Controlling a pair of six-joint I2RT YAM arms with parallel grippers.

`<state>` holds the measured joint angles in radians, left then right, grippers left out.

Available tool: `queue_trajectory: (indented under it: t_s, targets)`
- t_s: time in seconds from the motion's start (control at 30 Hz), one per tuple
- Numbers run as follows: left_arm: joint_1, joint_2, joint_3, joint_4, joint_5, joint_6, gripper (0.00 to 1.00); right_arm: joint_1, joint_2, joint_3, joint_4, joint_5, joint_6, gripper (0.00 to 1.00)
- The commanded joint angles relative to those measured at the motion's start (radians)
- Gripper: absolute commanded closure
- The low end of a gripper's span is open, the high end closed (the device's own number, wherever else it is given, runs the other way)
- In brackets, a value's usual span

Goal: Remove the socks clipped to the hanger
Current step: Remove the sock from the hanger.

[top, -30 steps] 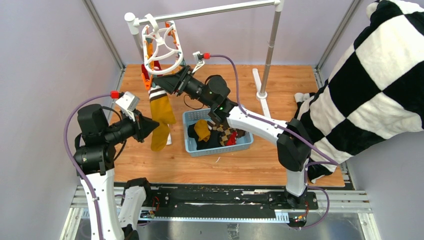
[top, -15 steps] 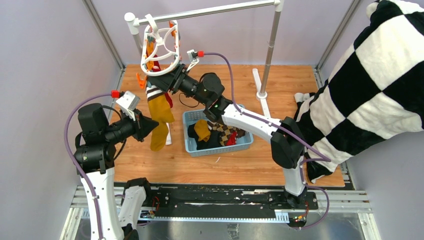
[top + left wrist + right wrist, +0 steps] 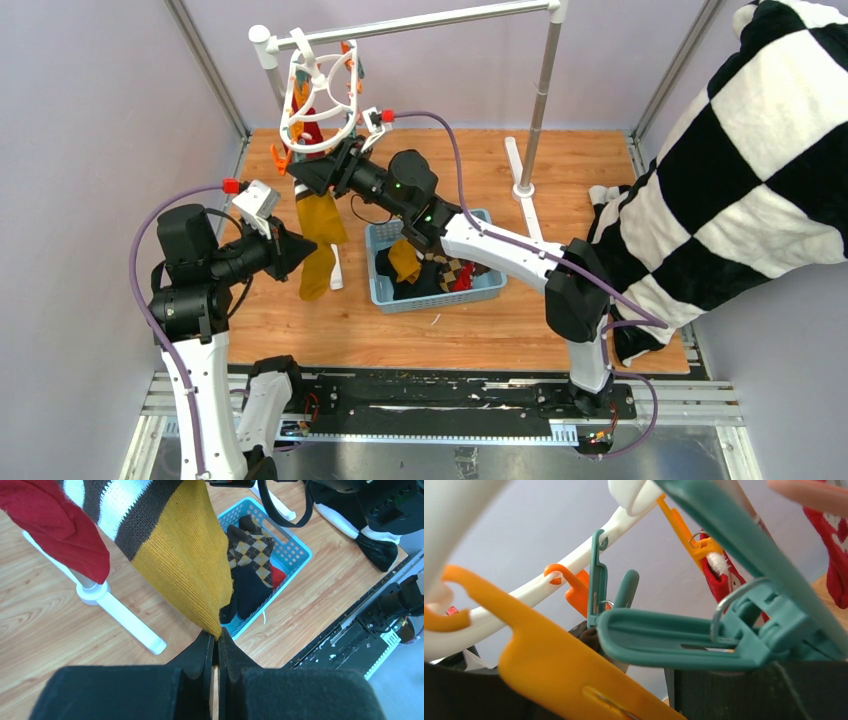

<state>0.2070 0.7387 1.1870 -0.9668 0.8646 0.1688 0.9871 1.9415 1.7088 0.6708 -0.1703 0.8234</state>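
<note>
Leftward, the right gripper [image 3: 305, 178] has pushed under the hanger [image 3: 320, 100], tilting it. A teal peg [image 3: 664, 640] sits at its jaws, whose opening cannot be told. The left gripper [image 3: 216, 642] has its jaws closed on the edge of the clipped mustard sock [image 3: 322, 225]. Unclipping is in hand; next comes squeezing the peg and pulling down.

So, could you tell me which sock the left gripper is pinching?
The mustard-yellow sock, pinched at its edge by the left gripper; the red sock hangs untouched.

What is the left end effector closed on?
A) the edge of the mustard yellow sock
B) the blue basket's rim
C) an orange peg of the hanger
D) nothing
A: in the left wrist view the left end effector is shut on the edge of the mustard yellow sock, apart from the blue basket.
</note>
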Motion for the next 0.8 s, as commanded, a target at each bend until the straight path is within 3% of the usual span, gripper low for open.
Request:
queue_trajectory:
  t_s: [0.0, 0.6, 0.77]
  targets:
    - [-0.006, -0.001, 0.010, -0.006, -0.003, 0.008, 1.00, 0.017, -0.048, 0.021, -0.038, 0.066, -0.071, 0.44]
    - [-0.012, -0.013, 0.008, -0.006, -0.030, 0.029, 1.00, 0.017, -0.013, 0.152, -0.144, 0.117, -0.151, 0.55]
    - [-0.015, -0.013, 0.007, -0.006, -0.030, 0.031, 1.00, 0.018, -0.004, 0.167, -0.151, 0.123, -0.157, 0.64]
